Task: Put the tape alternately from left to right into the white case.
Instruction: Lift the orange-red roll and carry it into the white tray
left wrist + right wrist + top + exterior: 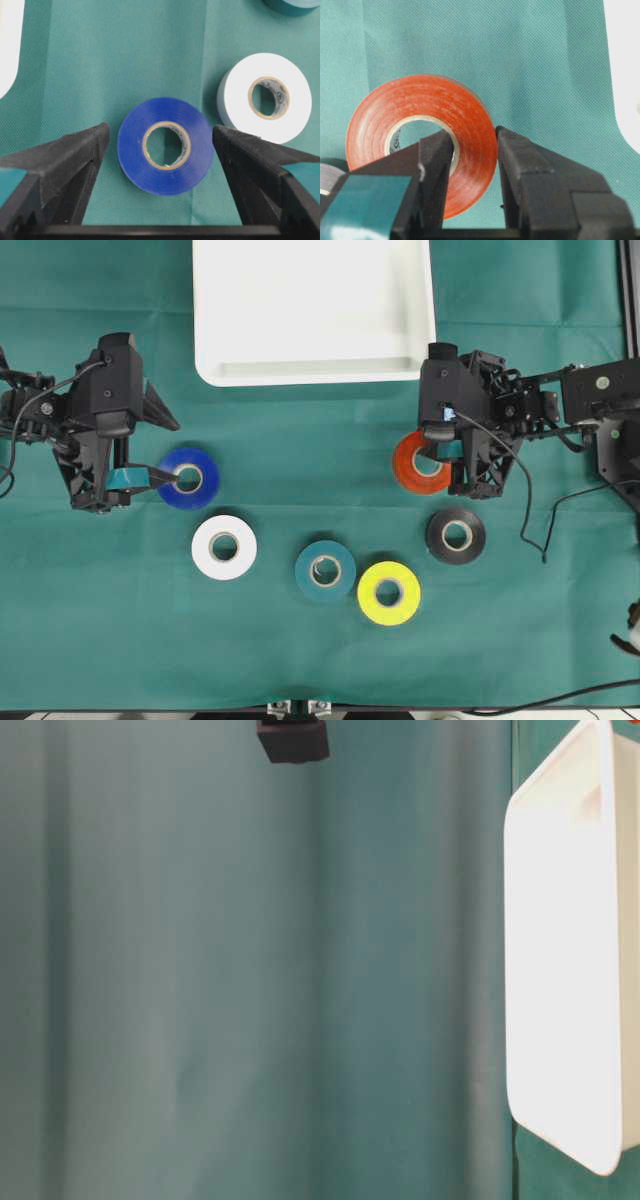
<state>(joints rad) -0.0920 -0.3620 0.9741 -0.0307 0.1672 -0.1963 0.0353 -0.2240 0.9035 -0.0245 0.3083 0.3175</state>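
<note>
The right gripper [472, 165] is clamped on the wall of the red-orange round roll of tape [427, 107]: one black finger sits inside the pale core, the other presses the outer face, and the roll stands tilted between them over the green cloth [530, 60]. In the overhead view this roll [412, 462] sits at the right gripper's [437, 455] tip, on the side toward the middle of the table. Just below that claw lies the black roll of tape [456, 535], flat on the cloth and apart from the fingers. Just above it lies the nearest corner of the large shallow white plastic rectangular case [315, 310], with nothing visible inside it.

The left gripper [160, 145] stands wide open. The blue round roll of tape [165, 145] lies flat between its two black fingers, with a gap on each side, so neither finger touches it. Overhead, the blue roll [188, 478] is at the tip of the left gripper [165, 478]. Just beyond the claw's right finger in the wrist view lies the white roll of tape [265, 97], flat and close to the blue one. Farther off, past the white roll, lie the teal roll [325, 570] and the yellow roll [389, 592], touching or nearly touching each other.
</note>
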